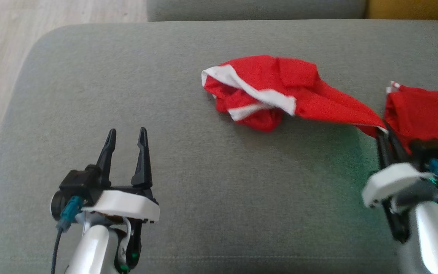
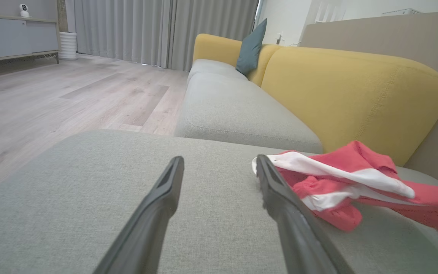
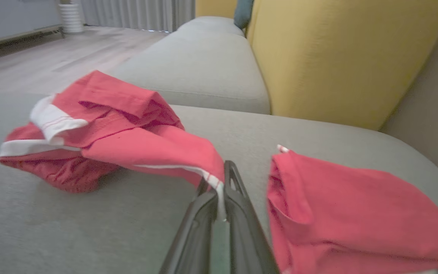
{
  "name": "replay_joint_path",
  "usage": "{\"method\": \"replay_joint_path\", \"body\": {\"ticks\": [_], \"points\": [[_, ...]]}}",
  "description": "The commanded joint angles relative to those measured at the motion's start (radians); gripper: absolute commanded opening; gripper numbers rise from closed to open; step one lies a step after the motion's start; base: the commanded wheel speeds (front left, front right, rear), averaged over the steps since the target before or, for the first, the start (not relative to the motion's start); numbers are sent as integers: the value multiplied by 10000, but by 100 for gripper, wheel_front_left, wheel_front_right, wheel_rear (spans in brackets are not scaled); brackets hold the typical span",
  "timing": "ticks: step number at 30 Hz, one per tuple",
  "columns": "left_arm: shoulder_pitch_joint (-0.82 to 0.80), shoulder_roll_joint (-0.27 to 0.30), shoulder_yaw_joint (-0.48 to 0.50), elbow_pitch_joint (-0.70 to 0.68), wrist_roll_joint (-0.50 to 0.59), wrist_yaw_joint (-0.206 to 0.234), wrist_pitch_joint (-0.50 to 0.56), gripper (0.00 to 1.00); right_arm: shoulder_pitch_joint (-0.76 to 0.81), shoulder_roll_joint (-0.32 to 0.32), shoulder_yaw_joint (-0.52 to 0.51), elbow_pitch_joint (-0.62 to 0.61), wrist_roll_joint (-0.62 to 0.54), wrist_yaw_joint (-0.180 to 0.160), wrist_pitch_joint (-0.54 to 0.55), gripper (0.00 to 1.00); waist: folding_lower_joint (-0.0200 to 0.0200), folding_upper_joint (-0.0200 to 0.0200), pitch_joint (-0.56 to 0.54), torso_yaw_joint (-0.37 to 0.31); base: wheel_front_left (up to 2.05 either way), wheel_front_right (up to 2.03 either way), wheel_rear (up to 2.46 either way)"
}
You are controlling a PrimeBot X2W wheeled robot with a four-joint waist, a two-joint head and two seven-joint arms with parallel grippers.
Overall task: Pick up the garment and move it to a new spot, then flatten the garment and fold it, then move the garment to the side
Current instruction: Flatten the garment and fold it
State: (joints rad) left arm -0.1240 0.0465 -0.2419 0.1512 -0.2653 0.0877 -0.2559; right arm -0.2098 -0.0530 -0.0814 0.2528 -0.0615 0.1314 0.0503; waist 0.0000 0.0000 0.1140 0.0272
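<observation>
While left gripper [image 1: 127,139] hangs over the near left part of the grey cushion [image 1: 211,198], fingers spread wide and holding nothing, right gripper [image 1: 385,134] sits near the cushion's right edge. Its fingers are pinched together on a white-trimmed hem of the red garment [image 1: 268,87]. Garment: crumpled heap past the cushion's middle, toward the far edge, white bands showing. One flap stretches from the heap to the right fingertips. Second red cloth [image 1: 424,110] lies at the right edge, just beside that gripper; cannot tell whether it joins the heap. Yellow backrest [image 2: 356,95] beyond the far right corner.
</observation>
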Motion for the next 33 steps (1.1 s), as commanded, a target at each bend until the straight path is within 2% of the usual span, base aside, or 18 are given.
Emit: {"method": "replay_joint_path", "body": {"ticks": [1, 7, 14, 15, 16, 17, 26, 33], "points": [[-263, 38, 310, -370, 89, 3, -59, 100, -81, 28, 37, -530, -164, -7, 63, 0, 0, 0, -50, -219, 0, 0, 0], [-229, 38, 180, -337, 119, -18, -59, 100, 757, 28, -820, -1123, -352, -7, 284, 0, 0, 0, -45, -488, 0, 0, 0], [-173, 38, 141, -266, 160, -53, -59, 100, 984, 28, -871, -1134, -214, -7, 285, 0, 0, 0, -137, -587, 0, 0, 0], [-175, 38, 134, -251, 166, -62, -59, 100, 999, 28, -867, -1118, -215, -7, 284, 30, 0, 0, -155, -580, 0, 0, 0], [-178, 38, 124, -241, 169, -69, -59, 100, 1009, 28, -864, -1101, -226, -7, 286, 91, 0, 0, -173, -568, 0, 0, 0], [-180, 38, 114, -232, 168, -75, -59, 100, 1013, 28, -858, -1090, -223, -7, 281, 100, 0, 0, -191, -552, 0, 0, 0], [-122, 37, 189, -186, 175, -80, -59, 100, 945, 28, -682, -1671, 557, -7, -458, 100, 0, 0, -276, -365, 0, 0, 0], [-168, 37, 114, -235, 155, -53, -59, 100, 1104, 28, 479, -2091, 1185, -7, -960, 100, 0, 0, -314, -61, 0, 0, 0]]}}
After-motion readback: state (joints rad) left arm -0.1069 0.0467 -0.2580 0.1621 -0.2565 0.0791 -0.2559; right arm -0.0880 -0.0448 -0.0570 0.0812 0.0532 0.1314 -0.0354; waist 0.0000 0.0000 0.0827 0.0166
